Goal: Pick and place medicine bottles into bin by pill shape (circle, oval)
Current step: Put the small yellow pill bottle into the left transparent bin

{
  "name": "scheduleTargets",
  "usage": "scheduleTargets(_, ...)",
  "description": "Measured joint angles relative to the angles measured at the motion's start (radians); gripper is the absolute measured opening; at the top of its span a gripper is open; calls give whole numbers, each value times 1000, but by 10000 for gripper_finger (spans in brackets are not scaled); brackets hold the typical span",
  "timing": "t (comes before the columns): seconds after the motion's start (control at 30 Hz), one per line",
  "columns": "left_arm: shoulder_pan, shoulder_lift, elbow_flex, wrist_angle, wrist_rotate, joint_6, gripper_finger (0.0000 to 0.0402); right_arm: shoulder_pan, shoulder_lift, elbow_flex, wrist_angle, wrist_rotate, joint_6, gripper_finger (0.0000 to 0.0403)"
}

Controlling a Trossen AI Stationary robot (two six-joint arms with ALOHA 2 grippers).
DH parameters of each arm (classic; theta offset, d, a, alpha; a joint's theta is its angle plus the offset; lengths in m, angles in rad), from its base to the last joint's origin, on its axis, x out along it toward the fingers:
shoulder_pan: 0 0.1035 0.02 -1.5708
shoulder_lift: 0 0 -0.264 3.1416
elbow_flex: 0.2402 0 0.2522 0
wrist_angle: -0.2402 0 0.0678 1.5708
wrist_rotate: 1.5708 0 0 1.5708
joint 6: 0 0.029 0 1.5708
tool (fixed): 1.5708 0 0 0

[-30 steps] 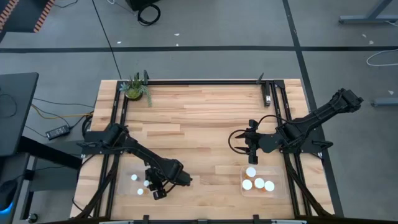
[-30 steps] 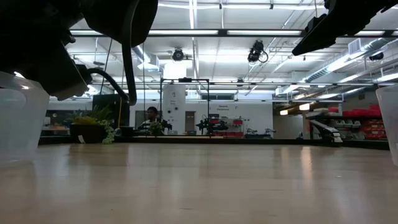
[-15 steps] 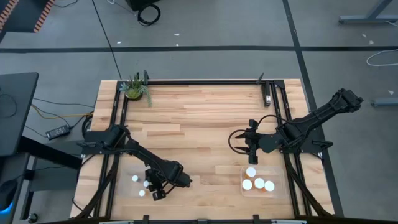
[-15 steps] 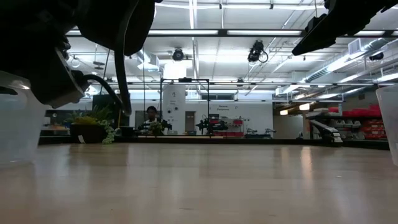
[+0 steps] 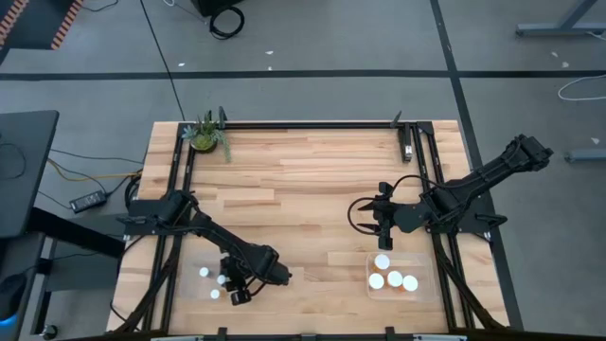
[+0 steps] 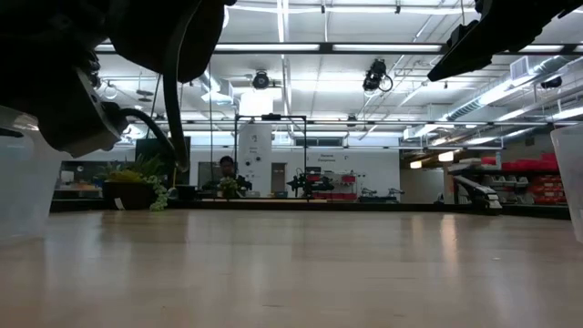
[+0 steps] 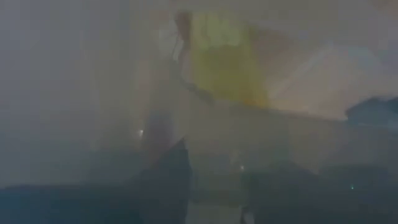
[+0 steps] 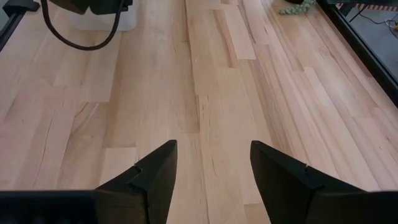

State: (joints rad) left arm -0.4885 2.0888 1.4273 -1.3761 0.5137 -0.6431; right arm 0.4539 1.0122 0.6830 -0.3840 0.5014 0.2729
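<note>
Fingers [image 8: 152, 177] of right gripper [image 5: 382, 233] spread, empty above bare wood just beyond right bin [image 5: 423, 275] with four medicine bottles [image 5: 377, 281]; left gripper [image 5: 239, 287] inside left bin [image 5: 192, 268] among three, finger state unclear.

1. The left wrist view is a grey-yellow blur; nothing in it can be named.
2. The left gripper [image 5: 241, 294] covers part of the left bin [image 5: 194, 284]; how its jaws stand cannot be told.
3. The low view cuts both bins at its edges.
4. Bottle [image 5: 377, 281] labels are too small to read.
</note>
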Motion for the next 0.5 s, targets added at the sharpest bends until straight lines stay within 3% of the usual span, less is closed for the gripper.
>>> scheduleTargets(0.5, 0, -1, 0, 32, -35, 0, 136, 0, 0, 0, 0, 0, 2, 211)
